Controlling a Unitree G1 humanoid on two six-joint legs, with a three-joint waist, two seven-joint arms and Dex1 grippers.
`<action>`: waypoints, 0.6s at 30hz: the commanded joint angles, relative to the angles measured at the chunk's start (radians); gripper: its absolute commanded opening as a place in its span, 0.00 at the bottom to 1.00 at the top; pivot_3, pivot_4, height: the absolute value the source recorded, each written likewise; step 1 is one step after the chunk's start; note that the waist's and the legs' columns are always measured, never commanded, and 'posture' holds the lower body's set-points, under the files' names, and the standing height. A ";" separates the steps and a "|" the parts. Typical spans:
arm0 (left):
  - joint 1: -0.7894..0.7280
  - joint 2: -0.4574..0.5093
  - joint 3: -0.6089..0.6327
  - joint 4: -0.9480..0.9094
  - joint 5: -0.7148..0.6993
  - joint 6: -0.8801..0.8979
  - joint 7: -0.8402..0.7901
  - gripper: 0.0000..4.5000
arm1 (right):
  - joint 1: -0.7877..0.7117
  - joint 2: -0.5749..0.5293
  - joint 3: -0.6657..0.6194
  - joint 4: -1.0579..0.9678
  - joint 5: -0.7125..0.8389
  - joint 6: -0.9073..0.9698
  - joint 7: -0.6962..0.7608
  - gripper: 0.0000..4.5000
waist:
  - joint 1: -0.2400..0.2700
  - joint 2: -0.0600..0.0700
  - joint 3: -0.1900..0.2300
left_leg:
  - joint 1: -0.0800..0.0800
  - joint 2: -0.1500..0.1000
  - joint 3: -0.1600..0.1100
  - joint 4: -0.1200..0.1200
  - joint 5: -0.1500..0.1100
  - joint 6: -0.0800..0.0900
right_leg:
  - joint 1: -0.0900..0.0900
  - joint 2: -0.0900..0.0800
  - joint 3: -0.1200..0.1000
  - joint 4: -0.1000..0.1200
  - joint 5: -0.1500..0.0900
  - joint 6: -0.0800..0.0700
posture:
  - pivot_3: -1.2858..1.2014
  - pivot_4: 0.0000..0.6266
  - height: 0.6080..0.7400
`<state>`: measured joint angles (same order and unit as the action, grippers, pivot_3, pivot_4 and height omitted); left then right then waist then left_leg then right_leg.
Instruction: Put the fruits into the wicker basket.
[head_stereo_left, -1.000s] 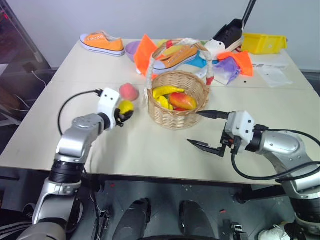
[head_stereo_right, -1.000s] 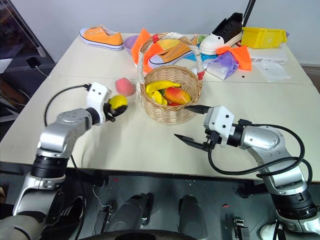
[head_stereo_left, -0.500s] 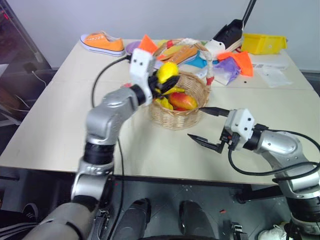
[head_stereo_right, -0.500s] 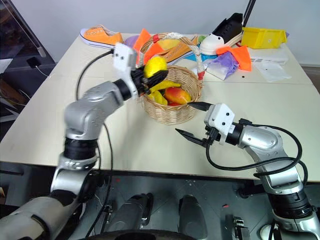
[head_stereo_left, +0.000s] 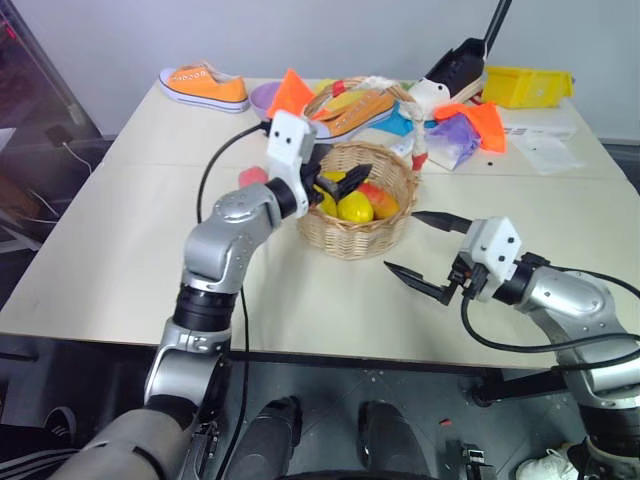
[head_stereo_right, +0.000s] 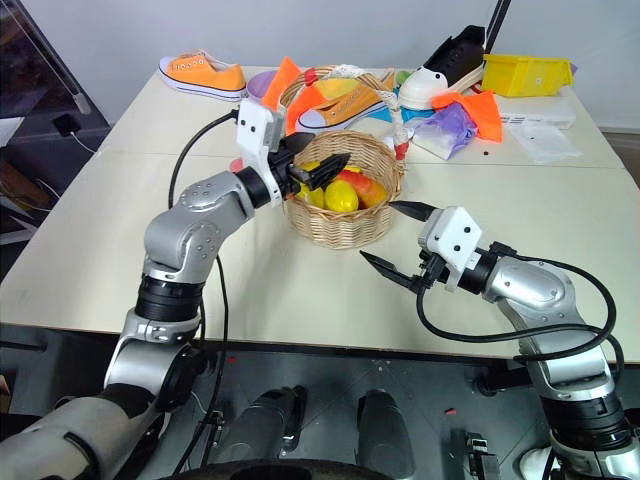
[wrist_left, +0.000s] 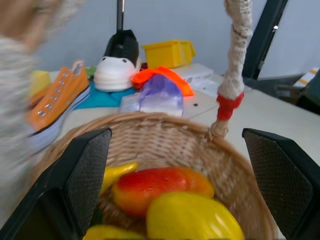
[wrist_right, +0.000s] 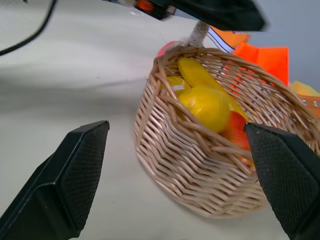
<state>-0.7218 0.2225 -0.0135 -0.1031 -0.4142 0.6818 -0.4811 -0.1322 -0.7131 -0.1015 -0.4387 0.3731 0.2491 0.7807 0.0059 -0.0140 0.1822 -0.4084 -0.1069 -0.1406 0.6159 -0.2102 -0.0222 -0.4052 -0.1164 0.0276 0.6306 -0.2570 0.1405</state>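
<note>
Left hand (head_stereo_left: 338, 182): two black fingers spread wide and empty, poised over the near rim of the round tan woven wicker basket (head_stereo_left: 355, 236).
Yellow oval toy lemon (head_stereo_left: 354, 207): lies loose in the basket just beyond those fingers, beside the red-orange toy mango (head_stereo_left: 383, 203) and the yellow toy banana (wrist_left: 116, 172) (partly hidden under the others).
Right hand (head_stereo_left: 429, 248): fingers wide apart, grasping nothing, hovering near the basket's right side above the pale surface (head_stereo_left: 120, 250).
Pink-red round toy peach (head_stereo_left: 250, 177): on the surface left of the basket, mostly hidden behind the left arm.
Step in hand: the lemon looks delivered; the drop is done.
Next move: probably the left hand draws clear of the arched handle (head_stereo_left: 420, 140), swings left and comes down open over the peach.
</note>
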 joint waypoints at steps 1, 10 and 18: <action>0.110 0.126 -0.016 -0.163 -0.001 -0.006 -0.095 0.99 | -0.021 0.011 -0.019 -0.035 0.022 -0.003 -0.006 1.00 | -0.002 0.000 0.000 | 0.000 0.000 0.000 0.000 0.000 0.000 | 0.000 0.000 0.000 0.000 0.000 0.000 | 0.52 0.24 1.00; 0.285 0.299 0.191 -0.131 0.000 -0.082 -0.074 0.99 | -0.074 0.071 0.038 0.006 0.008 -0.004 -0.005 1.00 | 0.006 0.001 0.000 | 0.001 0.000 0.000 0.000 0.000 0.000 | 0.000 0.000 0.001 0.000 0.000 -0.001 | 0.52 0.24 1.00; 0.359 0.288 0.291 -0.090 0.035 -0.108 0.052 0.99 | -0.119 0.065 0.050 0.057 0.005 -0.020 0.043 1.00 | 0.003 0.001 -0.001 | 0.000 0.000 0.000 -0.001 0.000 0.000 | 0.000 -0.001 0.001 -0.001 0.000 -0.001 | 0.52 0.24 1.00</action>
<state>-0.3592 0.5097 0.2503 -0.1591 -0.3790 0.5964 -0.4471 -0.2329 -0.6477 -0.0465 -0.3664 0.3745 0.2504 0.8168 0.0090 -0.0133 0.1817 -0.4079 -0.1069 -0.1409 0.6146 -0.2100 -0.0226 -0.4058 -0.1169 0.0282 0.6303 -0.2569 0.1399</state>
